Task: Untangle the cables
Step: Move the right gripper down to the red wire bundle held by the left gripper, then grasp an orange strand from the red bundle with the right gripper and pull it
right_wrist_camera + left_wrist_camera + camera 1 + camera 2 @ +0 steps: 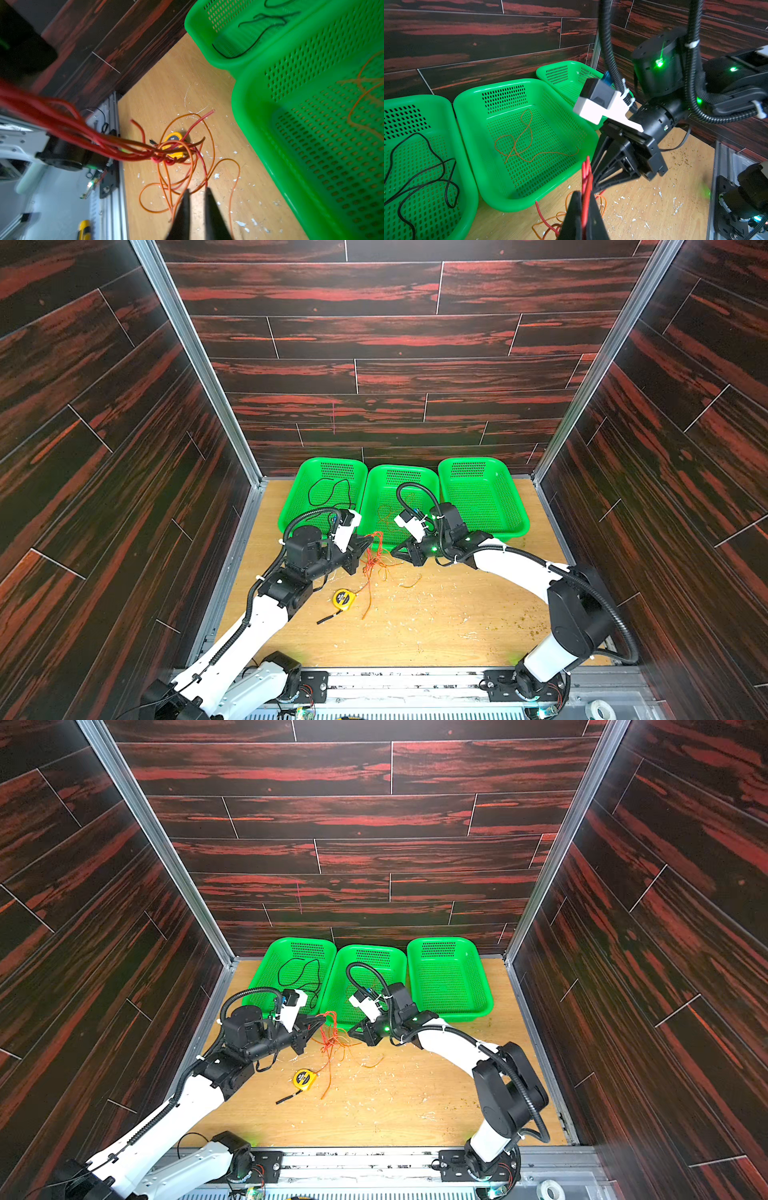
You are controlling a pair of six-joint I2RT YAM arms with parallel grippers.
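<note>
Left hand (584,196) pinches red cable (586,172); right hand (197,190) parted.

A red cable (62,126), orange cable (228,159), black cable (228,57); green perforated baskets (515,506).

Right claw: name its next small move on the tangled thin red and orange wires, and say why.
Probably close on the thin orange wire loop ahead and ease it away from the knot. The left claw is shut on the raised thin red wire bundle; the right claw stands slightly open, apparently empty; orange twists into red at the knot.
</note>
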